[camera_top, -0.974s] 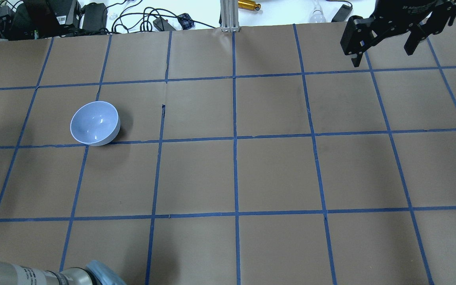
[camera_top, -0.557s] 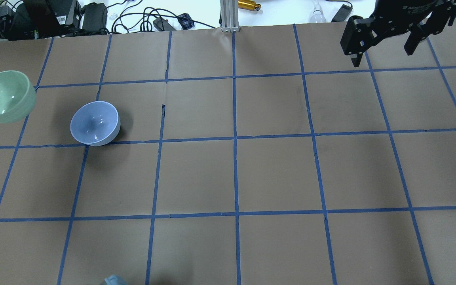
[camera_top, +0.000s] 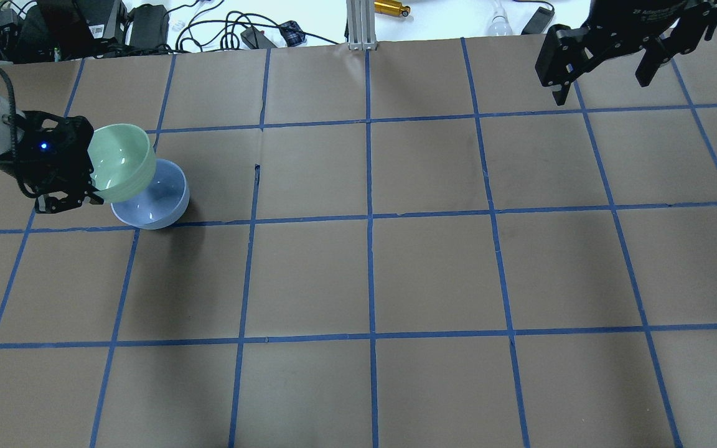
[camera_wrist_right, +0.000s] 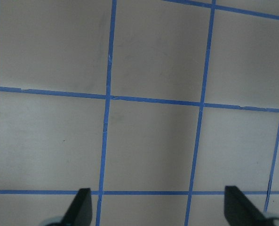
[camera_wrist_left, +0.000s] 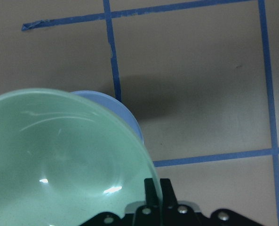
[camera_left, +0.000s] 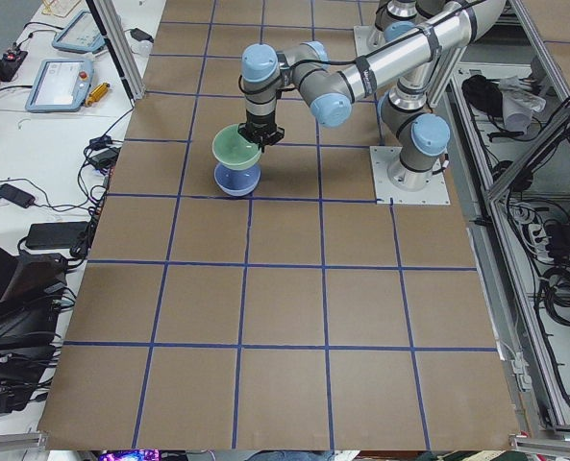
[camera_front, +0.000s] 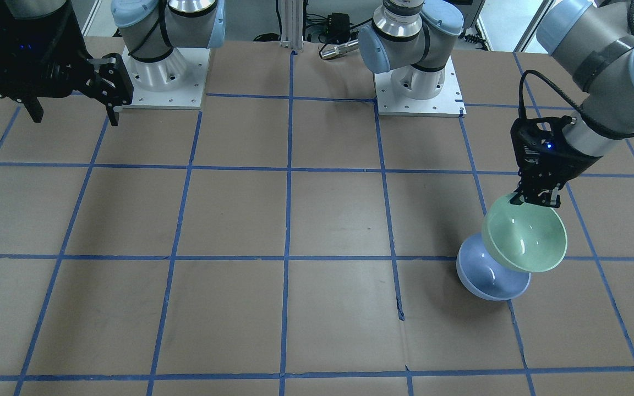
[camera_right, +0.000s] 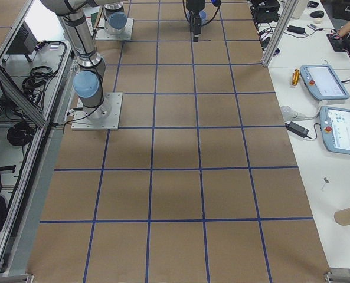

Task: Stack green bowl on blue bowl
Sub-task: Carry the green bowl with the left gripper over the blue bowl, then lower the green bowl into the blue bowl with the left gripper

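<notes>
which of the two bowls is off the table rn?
The green bowl: the left tool grips its rim and holds it tilted over the blue bowl, which sits on the table.

I saw bright, even overhead light; a soft shadow lay beside the blue bowl (camera_top: 159, 205), white glints above it inside the green bowl (camera_top: 119, 155).

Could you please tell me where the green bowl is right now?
Overhead view, far left: the green bowl hangs tilted from the left gripper, which pinches its rim, partly over the blue bowl.
</notes>
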Action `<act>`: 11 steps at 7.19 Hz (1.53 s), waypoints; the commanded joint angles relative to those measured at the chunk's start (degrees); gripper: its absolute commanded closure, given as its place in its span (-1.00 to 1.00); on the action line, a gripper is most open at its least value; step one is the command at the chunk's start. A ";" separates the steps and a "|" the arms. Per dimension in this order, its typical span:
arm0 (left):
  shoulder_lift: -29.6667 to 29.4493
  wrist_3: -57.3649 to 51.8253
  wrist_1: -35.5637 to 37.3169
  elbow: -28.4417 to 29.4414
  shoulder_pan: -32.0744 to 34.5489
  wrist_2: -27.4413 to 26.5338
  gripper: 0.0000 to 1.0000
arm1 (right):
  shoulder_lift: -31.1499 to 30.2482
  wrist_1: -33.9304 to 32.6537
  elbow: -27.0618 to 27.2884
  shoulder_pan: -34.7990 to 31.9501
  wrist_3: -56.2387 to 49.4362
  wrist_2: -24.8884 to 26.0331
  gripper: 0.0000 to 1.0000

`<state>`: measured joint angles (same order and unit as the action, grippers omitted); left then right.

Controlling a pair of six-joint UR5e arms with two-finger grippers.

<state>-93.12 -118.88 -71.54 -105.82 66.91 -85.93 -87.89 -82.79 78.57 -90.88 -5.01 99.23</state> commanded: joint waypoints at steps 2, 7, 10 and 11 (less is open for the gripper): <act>-1.71 1.99 5.86 -1.31 1.21 -0.20 1.00 | 0.00 0.00 0.00 0.00 0.00 0.00 -1.00; -2.42 1.72 13.10 -7.73 0.50 -1.70 1.00 | 0.00 0.00 0.00 0.00 0.00 0.00 -1.00; -2.42 2.16 12.83 -7.21 0.50 -1.78 -1.00 | 0.00 0.00 0.00 0.00 0.00 0.00 -1.00; -1.99 3.73 12.74 -7.03 0.59 -1.78 -1.00 | 0.00 0.00 0.00 0.00 0.00 0.00 -1.00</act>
<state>-95.45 -116.40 -58.71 -113.06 67.43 -87.70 -87.89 -82.79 78.58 -90.88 -5.01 99.23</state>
